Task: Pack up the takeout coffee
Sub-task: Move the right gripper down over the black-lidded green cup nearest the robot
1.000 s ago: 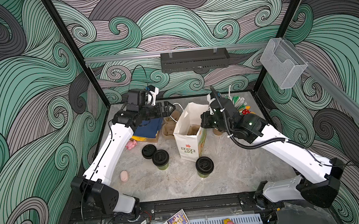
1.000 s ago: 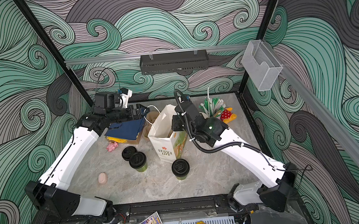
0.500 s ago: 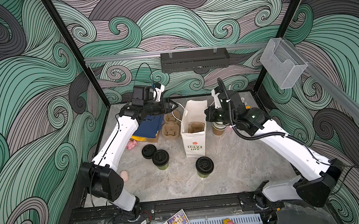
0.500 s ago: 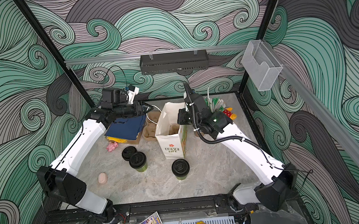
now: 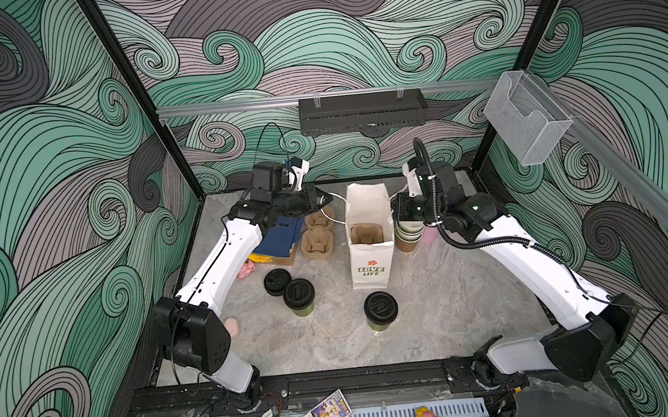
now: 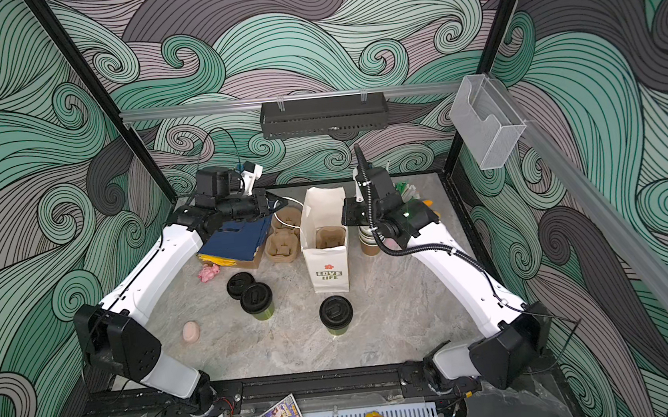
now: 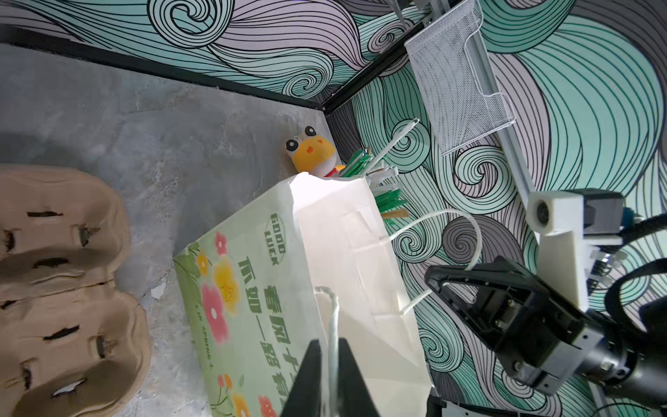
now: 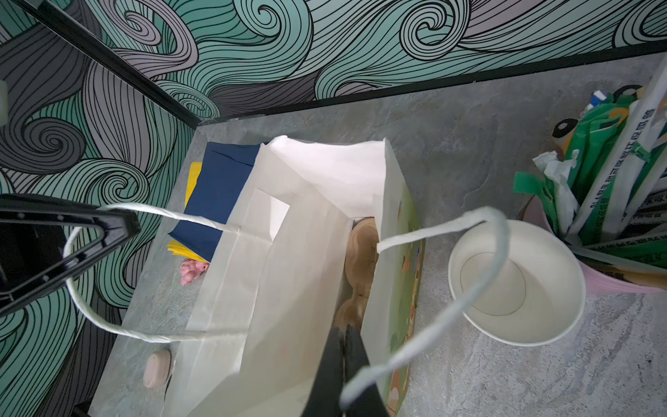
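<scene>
So, left gripper (image 7: pixel 329 348): jaws nipped onto one white handle cord (image 7: pixel 334 314) of the paper bag (image 5: pixel 373 264). The cord runs out from the bag's rim on the left arm's side.

Right gripper (image 8: pixel 344 337): fingers pressed together at the bag's opposite rim, right where the second handle cord (image 8: pixel 433 231) comes back in. Can't tell if it nips cord or paper.

Bag stands upright on the worktop (image 5: pixel 438 312) between the two grippers, mouth open. A brown pulp carrier (image 5: pixel 366 233) sits inside it.

Takeout coffee is all outside the bag:
- lidded cup (image 5: pixel 381 311) just in front of the bag's LOVE LIFE face
- second lidded cup (image 5: pixel 299 298) in front of the bag, toward the left arm's side, with a loose black lid (image 5: pixel 277 282) just beside it
- stack of open cups (image 5: pixel 408 236) just beside the bag's wall on the right arm's side, below the right gripper. The right wrist view shows the top cup's cream inside (image 8: pixel 516 281).

Pink straw cup (image 8: pixel 610 283) sits just past that stack, away from the bag. Spare carriers (image 5: pixel 318 240) lie beside the bag on the left arm's side.
</scene>
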